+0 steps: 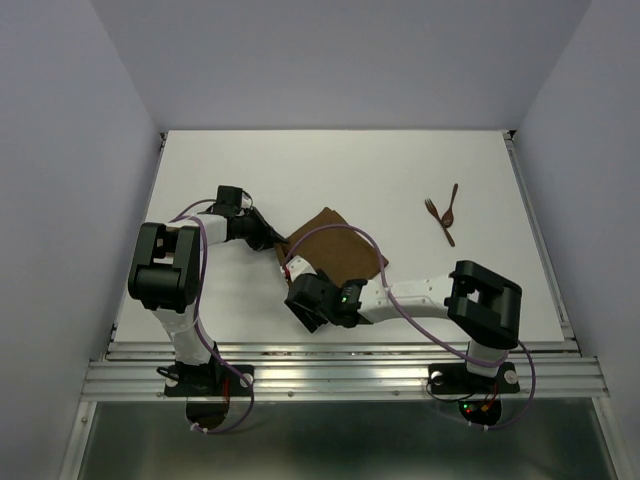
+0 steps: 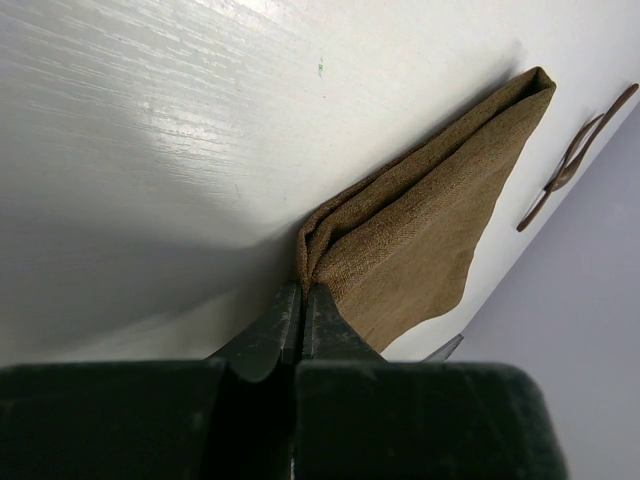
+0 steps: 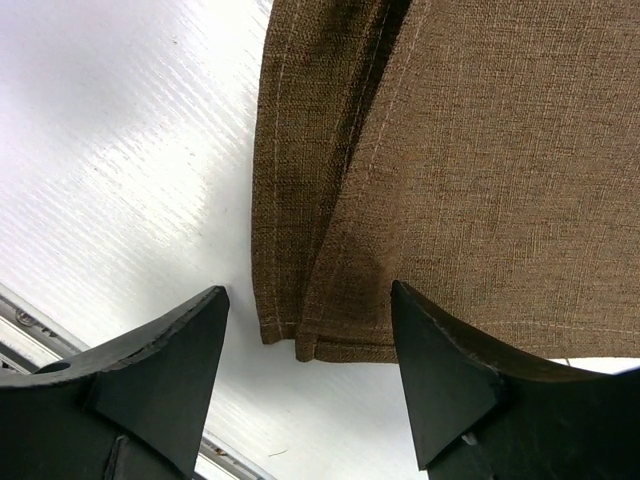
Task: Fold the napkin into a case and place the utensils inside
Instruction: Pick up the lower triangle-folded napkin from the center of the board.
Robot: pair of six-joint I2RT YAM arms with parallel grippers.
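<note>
The dark brown napkin [image 1: 338,250] lies folded in layers mid-table, its layered edges showing in the right wrist view [image 3: 450,150]. My left gripper [image 1: 277,243] is shut on the napkin's left corner; in the left wrist view [image 2: 302,296] the cloth [image 2: 420,230] starts right at the closed tips. My right gripper [image 1: 297,283] is open just above the table, and the napkin's near corner [image 3: 310,345] lies between its spread fingers [image 3: 180,340] without touching them. The fork [image 1: 438,220] and spoon [image 1: 452,203] lie crossed on the table at the right, apart from the cloth.
The white table [image 1: 240,160] has a metal rail [image 1: 340,350] along its near edge, close under my right gripper. Grey walls surround the table. The utensils also show in the left wrist view [image 2: 570,165], beyond the cloth.
</note>
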